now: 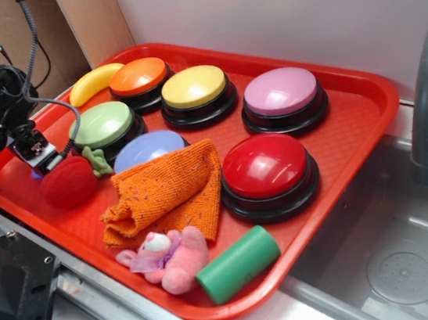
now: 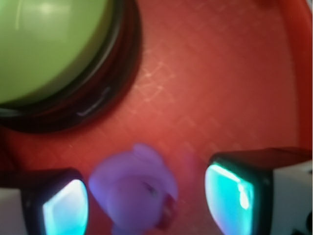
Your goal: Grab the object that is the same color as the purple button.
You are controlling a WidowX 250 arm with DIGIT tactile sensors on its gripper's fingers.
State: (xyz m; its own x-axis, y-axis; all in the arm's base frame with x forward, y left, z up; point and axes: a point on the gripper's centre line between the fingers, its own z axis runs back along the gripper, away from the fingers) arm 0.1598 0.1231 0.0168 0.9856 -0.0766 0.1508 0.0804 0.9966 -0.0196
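Purple duck (image 2: pixel 134 193) sits low in the wrist frame on the tray (image 2: pixel 220 73), between the gripper's (image 2: pixel 146 200) wide-open jaws with neither pad touching, so reaching looks done while closing and lifting remain.

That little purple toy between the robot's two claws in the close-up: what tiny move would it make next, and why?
Probably close the gripper. In the wrist view the tiny violet-purple toy figure sits on the red plastic tray between the two open fingers, with a gap on each side. It matches the lilac-pink dome button, so squeezing should grab it.
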